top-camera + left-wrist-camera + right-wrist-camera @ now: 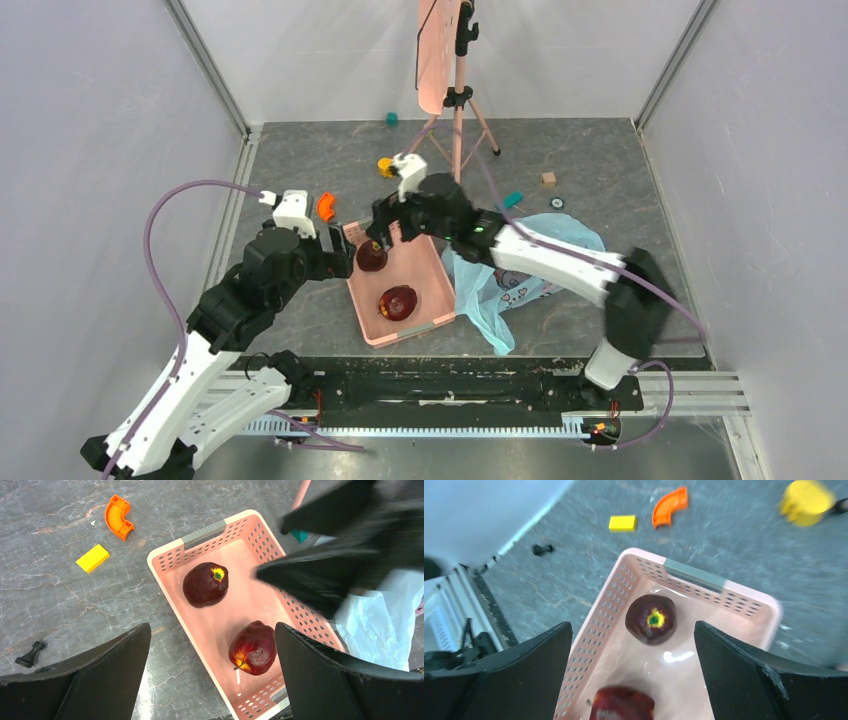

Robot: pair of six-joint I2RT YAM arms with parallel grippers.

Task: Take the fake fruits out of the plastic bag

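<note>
In the pink basket [412,330] at frame centre lie the upper fruit [372,256] and lower fruit [398,301]. The blue bag [575,232] sprawls just right. Left tool [210,630] and right tool [632,625] hang spread, empty.

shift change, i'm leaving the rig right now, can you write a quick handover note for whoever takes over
Left gripper: open, empty, by the left edge of the pink basket.
Right gripper: open, empty, above the far fruit.
Fruits: the far fruit and the near fruit both lie in the pink basket, apart from each other.
Plastic bag: crumpled to the right of the basket, partly under the right arm.
Done: two fake fruits are out of the bag.
Left: the bag's inside is not visible, so check it for any remaining fruit.
</note>
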